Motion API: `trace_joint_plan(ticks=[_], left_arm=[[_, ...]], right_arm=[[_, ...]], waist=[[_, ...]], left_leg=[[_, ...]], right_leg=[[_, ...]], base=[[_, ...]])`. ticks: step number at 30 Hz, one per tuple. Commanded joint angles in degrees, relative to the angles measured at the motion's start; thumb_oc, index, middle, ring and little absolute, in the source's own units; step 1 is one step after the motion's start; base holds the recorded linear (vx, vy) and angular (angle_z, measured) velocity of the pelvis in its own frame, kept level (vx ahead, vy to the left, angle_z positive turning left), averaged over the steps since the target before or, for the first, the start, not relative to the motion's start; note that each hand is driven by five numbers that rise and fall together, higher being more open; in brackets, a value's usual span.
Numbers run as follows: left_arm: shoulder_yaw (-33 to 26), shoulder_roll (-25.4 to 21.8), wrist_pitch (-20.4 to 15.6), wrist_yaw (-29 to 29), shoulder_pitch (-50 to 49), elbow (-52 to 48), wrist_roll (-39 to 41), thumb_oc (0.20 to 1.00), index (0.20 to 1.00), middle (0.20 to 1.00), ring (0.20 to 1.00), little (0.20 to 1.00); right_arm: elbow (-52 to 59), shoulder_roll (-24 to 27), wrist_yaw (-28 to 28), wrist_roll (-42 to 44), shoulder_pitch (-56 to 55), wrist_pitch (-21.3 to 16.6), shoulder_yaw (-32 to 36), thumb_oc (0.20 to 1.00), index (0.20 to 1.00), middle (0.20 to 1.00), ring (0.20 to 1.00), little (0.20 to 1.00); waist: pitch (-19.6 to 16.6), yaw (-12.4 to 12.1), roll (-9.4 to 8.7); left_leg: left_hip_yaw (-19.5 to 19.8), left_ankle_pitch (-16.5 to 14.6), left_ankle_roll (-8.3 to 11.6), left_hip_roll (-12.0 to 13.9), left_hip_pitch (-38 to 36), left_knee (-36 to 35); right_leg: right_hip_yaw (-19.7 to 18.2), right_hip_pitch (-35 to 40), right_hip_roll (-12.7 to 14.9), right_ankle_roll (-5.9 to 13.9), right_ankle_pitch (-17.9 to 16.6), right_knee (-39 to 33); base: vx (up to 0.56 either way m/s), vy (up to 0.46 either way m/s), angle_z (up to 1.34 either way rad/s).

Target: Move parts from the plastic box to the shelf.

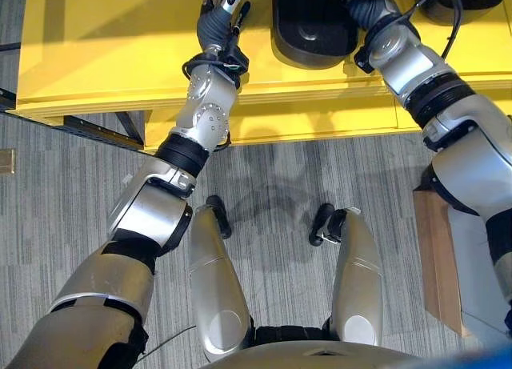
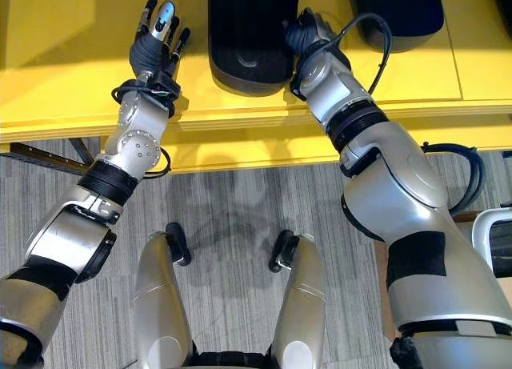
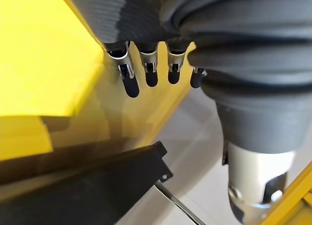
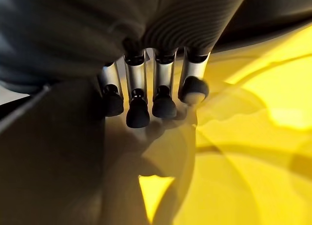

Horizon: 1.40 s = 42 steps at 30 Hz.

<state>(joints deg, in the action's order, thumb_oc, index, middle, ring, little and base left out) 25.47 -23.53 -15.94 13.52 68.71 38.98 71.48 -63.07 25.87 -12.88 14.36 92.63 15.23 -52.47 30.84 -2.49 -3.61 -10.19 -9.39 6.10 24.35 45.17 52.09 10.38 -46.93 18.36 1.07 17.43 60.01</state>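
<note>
Head stereo pair looking down, sharing the yellow shelf [image 1: 104, 57], wrist cameras close along fingers [image 3: 130, 84]

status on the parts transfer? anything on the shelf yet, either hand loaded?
Done: two dark parts lie on the yellow shelf.
In hand: a dark part, in the right hand. The left hand is open over bare shelf; the right hand hovers beside the nearer part with straight fingers.
Left: cannot judge; the plastic box is out of frame.
</note>
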Motion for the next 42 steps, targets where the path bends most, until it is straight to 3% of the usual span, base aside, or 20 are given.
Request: trace_joint_plan(ticks=[1, 32, 33, 34, 42], left_arm=[[2.3, -0.4, -1.7, -1.9, 6.8, 1.8, 1.9, 1.000, 1.000, 1.000, 1.000, 1.000], [5.9, -3.5, 2.9, -0.4, 16.9, 9.7, 12.7, 1.000, 1.000, 1.000, 1.000, 1.000], [6.0, -3.5, 2.9, -0.7, 17.1, 9.8, 12.9, 1.000, 1.000, 1.000, 1.000, 1.000], [6.1, -3.7, 2.9, -0.7, 17.3, 10.0, 13.3, 1.000, 1.000, 1.000, 1.000, 1.000], [6.3, -3.5, 2.5, -1.2, 17.6, 10.4, 13.7, 1.000, 1.000, 1.000, 1.000, 1.000]], right_arm=[[-3.5, 0.6, -0.6, -0.7, 6.6, -2.1, -1.6, 0.200, 0.200, 0.200, 0.200, 0.200], [-4.0, -1.6, -3.7, -2.0, 12.9, -1.9, -6.3, 0.206, 0.206, 0.206, 0.206, 0.206], [-4.1, -1.7, -4.1, -1.7, 13.0, -1.6, -6.3, 0.495, 0.495, 0.495, 0.495, 0.495], [-4.1, -1.7, -4.4, -1.6, 13.1, -1.5, -6.3, 1.000, 1.000, 1.000, 1.000, 1.000], [-4.5, -2.4, -5.5, 1.1, 12.5, -0.2, -5.6, 1.000, 1.000, 1.000, 1.000, 1.000]], waist=[[-2.2, -0.3, 1.75], [-3.4, 0.2, 2.44], [-3.4, 0.2, 2.43], [-3.3, 0.2, 2.45], [-3.4, 0.3, 2.58]], left_leg=[[-0.2, -8.2, -1.04, -0.4, -2.1, 4.1], [0.5, -6.8, -0.65, 0.8, -1.7, 3.4], [0.5, -6.8, -0.60, 0.8, -1.6, 3.4], [0.5, -6.7, -0.61, 0.8, -1.4, 3.4], [0.4, -6.5, -0.55, 0.9, -1.5, 3.1]], right_leg=[[-0.1, 2.2, -3.5, 1.56, -0.3, -2.7], [-0.1, 2.0, -3.3, 0.28, 1.5, -0.9], [-0.1, 1.9, -3.3, 0.26, 1.6, -0.8], [0.0, 1.8, -3.3, 0.16, 1.6, -0.8], [0.0, 1.8, -3.3, 0.04, 1.6, -1.0]], base=[[0.05, 0.013, -0.04], [0.05, 0.012, 0.01], [0.00, 0.000, 0.00], [0.00, 0.000, 0.00], [0.00, 0.000, 0.00]])
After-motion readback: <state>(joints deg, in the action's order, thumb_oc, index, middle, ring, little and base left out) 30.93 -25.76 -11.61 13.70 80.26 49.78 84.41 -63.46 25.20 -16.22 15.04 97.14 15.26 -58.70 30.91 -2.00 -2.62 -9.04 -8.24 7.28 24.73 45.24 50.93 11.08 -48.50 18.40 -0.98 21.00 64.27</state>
